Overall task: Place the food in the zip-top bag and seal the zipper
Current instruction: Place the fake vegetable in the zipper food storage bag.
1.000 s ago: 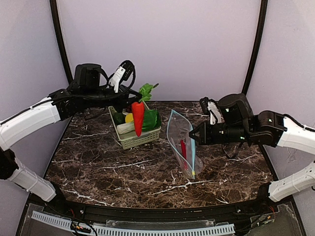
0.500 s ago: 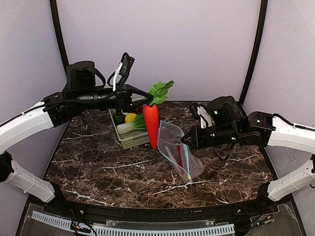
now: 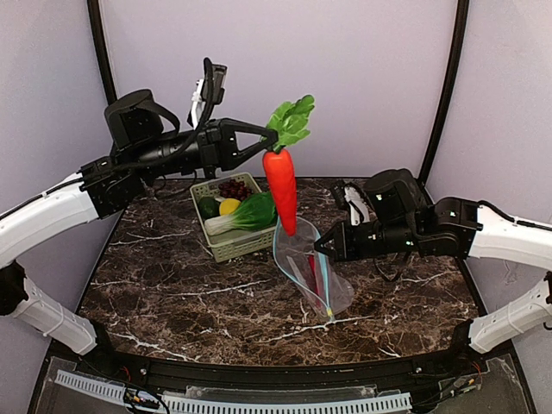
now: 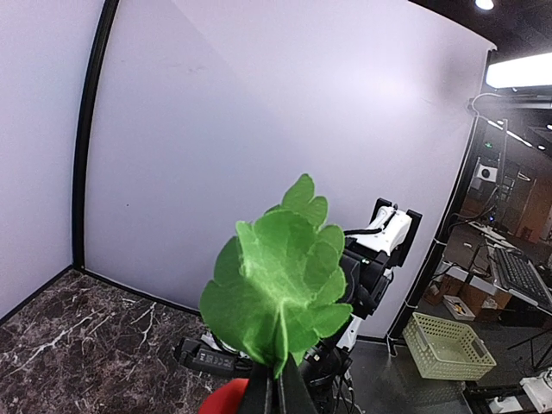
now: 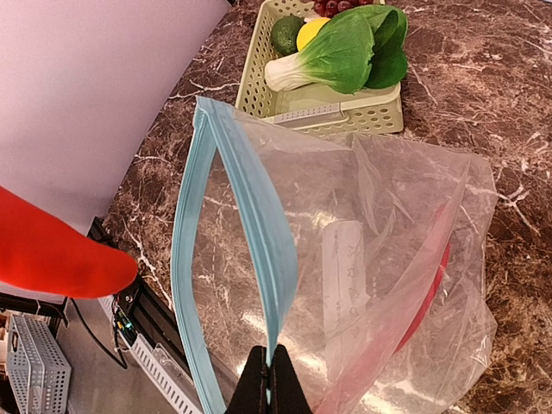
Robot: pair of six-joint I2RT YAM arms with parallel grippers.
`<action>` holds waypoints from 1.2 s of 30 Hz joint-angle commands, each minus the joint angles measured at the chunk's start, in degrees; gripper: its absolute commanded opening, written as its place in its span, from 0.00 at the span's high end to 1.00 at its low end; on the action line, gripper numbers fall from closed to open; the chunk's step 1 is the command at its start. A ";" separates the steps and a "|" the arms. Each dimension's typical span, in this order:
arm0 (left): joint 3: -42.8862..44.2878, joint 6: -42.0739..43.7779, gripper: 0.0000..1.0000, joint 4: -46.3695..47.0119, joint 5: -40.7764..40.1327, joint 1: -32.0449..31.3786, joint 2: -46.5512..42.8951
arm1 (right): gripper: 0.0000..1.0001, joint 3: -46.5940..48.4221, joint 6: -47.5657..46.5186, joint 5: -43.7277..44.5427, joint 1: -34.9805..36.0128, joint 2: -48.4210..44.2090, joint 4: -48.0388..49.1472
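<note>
Left jaws gripping carrot (image 3: 283,194), right jaws pinching bag (image 3: 299,252), marble table (image 3: 172,289), lilac walls (image 3: 362,78)

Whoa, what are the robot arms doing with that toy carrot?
The left claw dangles a carrot by its green leaves, tip over the zip-top bag. The right claw pinches the bag's blue zipper edge, holding the mouth open. One red piece is already inside; bok choy and other food wait in the basket.

Rear overhead, wrist close-ups; common carrot
</note>
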 commanded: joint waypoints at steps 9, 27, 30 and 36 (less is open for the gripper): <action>-9.30 5.40 0.99 2.34 -0.84 -0.28 1.68 | 1.00 1.88 1.01 -1.07 -0.30 -2.68 2.27; -11.67 16.87 0.99 -10.43 -9.13 -4.77 3.93 | 1.00 1.64 2.84 -3.16 -0.29 -3.12 4.70; -10.47 21.12 0.99 -16.18 -11.85 -6.47 4.61 | 1.00 1.36 2.91 -3.21 -0.29 -3.30 4.99; -9.86 23.54 0.99 -19.72 -14.16 -8.04 5.67 | 1.00 0.91 3.08 -3.04 -0.29 -3.47 5.07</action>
